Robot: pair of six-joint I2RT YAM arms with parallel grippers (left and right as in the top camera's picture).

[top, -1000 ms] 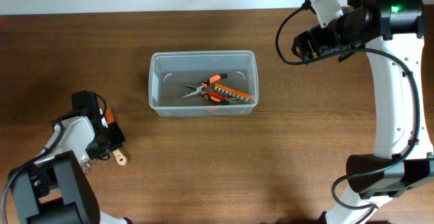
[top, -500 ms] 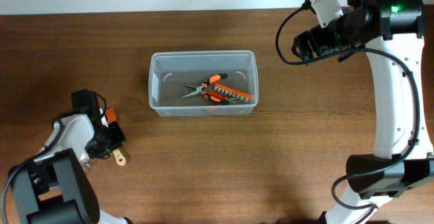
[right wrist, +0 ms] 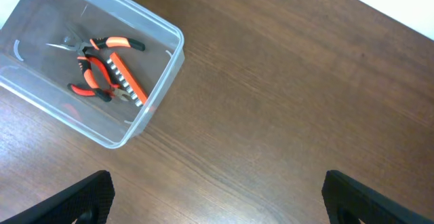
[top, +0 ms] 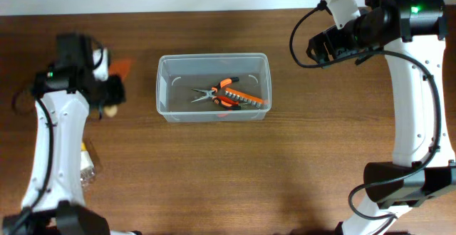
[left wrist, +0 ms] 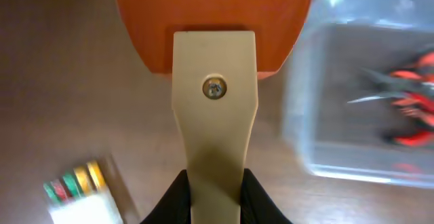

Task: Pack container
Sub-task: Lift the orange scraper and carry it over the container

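Observation:
The container (top: 214, 58) is a clear plastic tub at mid-table, holding orange-handled pliers (top: 214, 91) and an orange bit holder (top: 246, 97). It also shows in the left wrist view (left wrist: 298, 115) and the right wrist view (right wrist: 166, 64). My left gripper (top: 108, 87) is shut on the beige handle of a scraper (left wrist: 215, 81) with an orange blade (top: 122, 68). It holds the scraper above the table, just left of the container. My right gripper (top: 322, 48) is open and empty, high over the table's back right (right wrist: 217, 193).
A small clear case with coloured bits (top: 87, 162) lies on the wooden table at the front left, below the left arm; it also shows in the left wrist view (left wrist: 78, 190). A pale wall edge runs along the table's back.
My left arm has risen from the front left and swung back toward the container's left side, carrying the scraper. The small clear case now lies partly uncovered. The right arm has not moved.

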